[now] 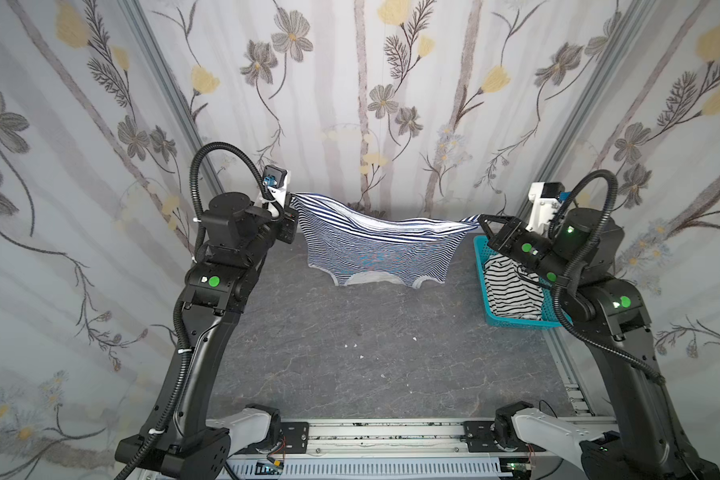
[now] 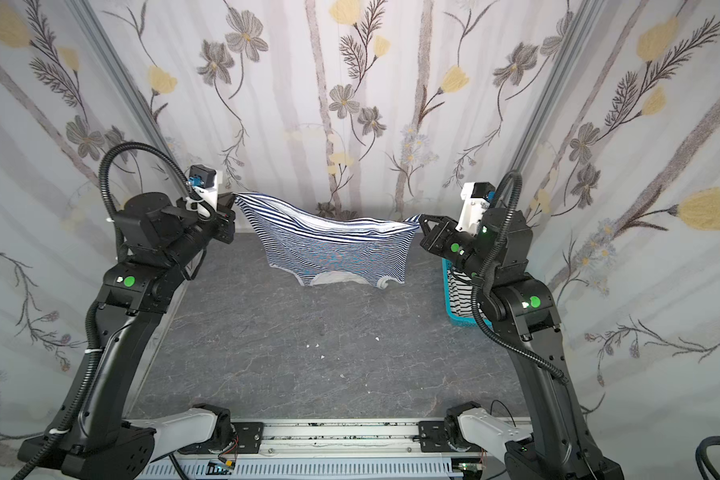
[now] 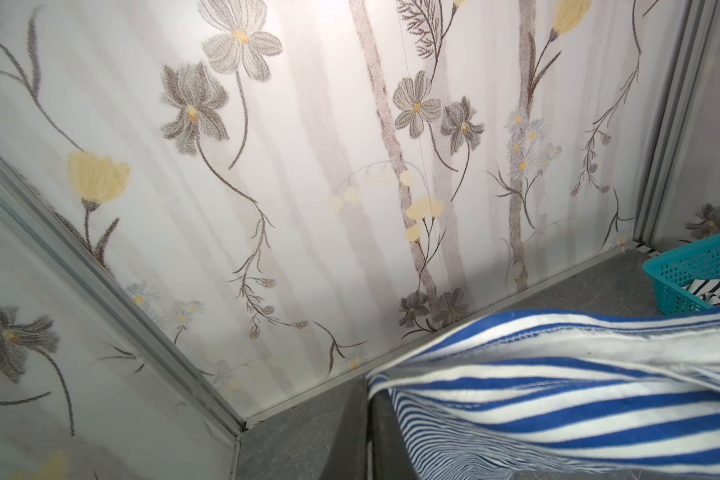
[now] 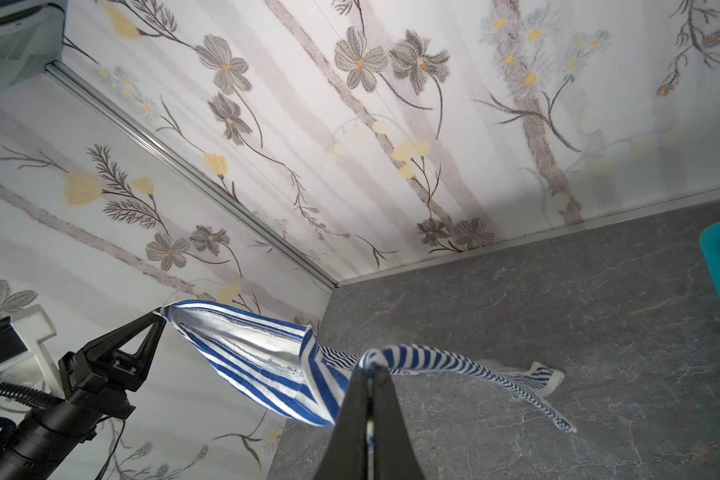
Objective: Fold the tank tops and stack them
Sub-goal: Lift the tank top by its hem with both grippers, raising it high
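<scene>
Top views: fine-striped tank top (image 1: 375, 249) hangs sagging between left claw (image 1: 290, 203) and right claw (image 1: 481, 221), both clenched on hem corners; strap end reaches surface (image 1: 350, 353). Wide-striped tank top (image 1: 512, 291) lies in turquoise basket (image 1: 516, 323).
Left wrist: cloth sagging, grip hidden; overpull might tear corner free.
Right wrist: right claw pinches thin twisted bunch; likely slip, skewed lay-down.

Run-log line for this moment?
left gripper: shut on navy-striped tank top | right gripper: shut on same top | black-striped tank top: in basket
</scene>
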Available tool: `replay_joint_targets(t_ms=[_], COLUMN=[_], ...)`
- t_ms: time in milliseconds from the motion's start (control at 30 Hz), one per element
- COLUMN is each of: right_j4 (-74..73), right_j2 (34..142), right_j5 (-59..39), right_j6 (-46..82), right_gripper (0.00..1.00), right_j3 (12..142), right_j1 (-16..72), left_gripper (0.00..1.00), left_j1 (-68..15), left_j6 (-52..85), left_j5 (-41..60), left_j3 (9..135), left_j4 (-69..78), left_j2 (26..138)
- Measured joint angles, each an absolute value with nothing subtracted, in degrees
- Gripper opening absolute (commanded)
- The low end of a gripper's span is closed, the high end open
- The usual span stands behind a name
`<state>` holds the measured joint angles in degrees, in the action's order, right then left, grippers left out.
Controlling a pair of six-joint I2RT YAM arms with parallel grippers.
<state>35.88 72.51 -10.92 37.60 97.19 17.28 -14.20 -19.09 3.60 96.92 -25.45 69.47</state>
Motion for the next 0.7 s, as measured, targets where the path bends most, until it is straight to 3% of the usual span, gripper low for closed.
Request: replay_joint_targets(t_ms=[400, 700], right_j4=[49.12, 48.88], right_j2=[73.84, 83.85], right_j5=[-9.82, -12.82], right_j6=[34.41, 33.78], right_gripper=[0.0, 0.0], right_j3=[119.13, 116.03], right_j1=[17.17, 12.14], left_gripper=[0.0, 0.0], left_j1=[-14.2, -14.2], left_j6=[-18.04, -18.72], left_j5=[4.54, 4.54], left_j3=[115.28, 112.25], left_j4=[-33.32, -33.08], left_j2=[70.81, 80.44])
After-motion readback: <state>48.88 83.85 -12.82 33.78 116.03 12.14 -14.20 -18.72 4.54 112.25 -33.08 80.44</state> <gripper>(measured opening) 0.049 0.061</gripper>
